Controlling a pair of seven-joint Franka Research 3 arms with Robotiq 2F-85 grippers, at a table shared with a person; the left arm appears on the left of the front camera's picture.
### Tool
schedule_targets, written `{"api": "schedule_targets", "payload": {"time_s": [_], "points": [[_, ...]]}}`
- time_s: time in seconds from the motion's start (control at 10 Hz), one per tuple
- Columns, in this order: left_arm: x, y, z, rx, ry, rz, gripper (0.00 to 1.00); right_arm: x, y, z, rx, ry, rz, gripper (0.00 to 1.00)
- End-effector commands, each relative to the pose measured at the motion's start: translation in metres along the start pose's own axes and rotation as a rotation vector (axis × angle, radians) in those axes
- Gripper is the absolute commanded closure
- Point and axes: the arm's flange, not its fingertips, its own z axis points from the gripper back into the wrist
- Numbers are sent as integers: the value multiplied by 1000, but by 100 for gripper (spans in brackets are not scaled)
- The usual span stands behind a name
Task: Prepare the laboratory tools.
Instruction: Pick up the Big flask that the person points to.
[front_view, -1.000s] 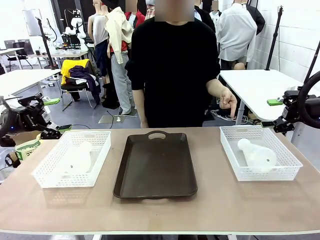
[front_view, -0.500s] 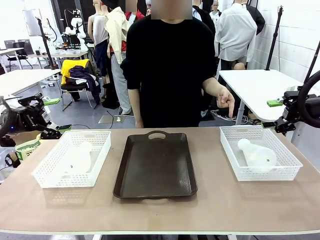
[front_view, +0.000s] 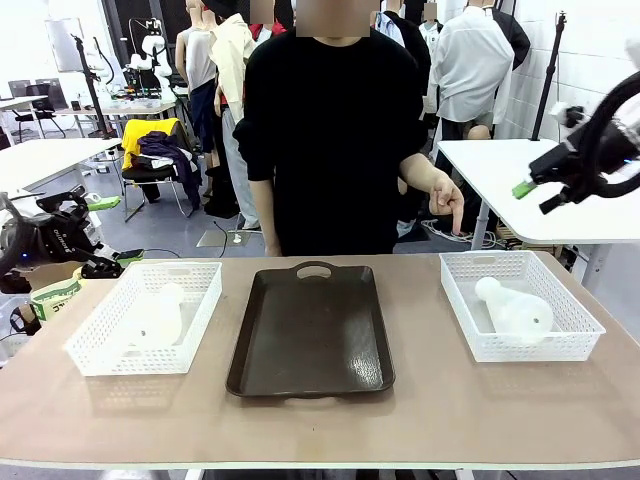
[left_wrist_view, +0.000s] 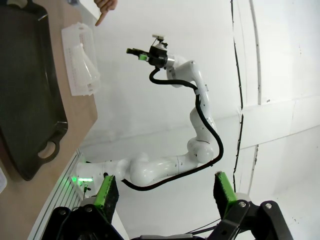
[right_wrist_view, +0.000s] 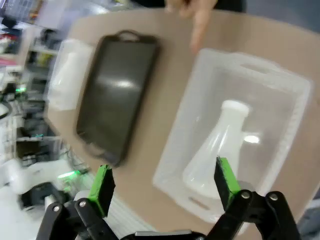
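One frosted white flask (front_view: 155, 318) lies on its side in the left mesh basket (front_view: 100, 345). The other flask (front_view: 515, 308) lies in the right mesh basket (front_view: 580, 330); the right wrist view looks down on this flask (right_wrist_view: 220, 145) between my own fingers. My right gripper (front_view: 535, 197) hangs open in the air, high above and behind the right basket, holding nothing. My left gripper (front_view: 115, 230) stays open beyond the table's left edge, apart from the left basket. A person's hand (front_view: 450, 205) points down at the right basket's far rim.
A dark brown tray (front_view: 312, 330) lies between the two baskets with nothing on it. The person in black stands at the far edge behind the tray. The left wrist view shows the tray (left_wrist_view: 25, 100), the right basket (left_wrist_view: 80, 60) and the raised right arm (left_wrist_view: 195, 90).
My right gripper has moved a little sideways and turned. The person's hand still points. The left arm has not moved.
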Motion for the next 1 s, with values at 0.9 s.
{"api": "schedule_targets", "payload": {"time_s": [0.9], "points": [[0, -2, 2, -7, 1, -5, 0, 29, 10, -183, -610, 260, -92, 0]]}}
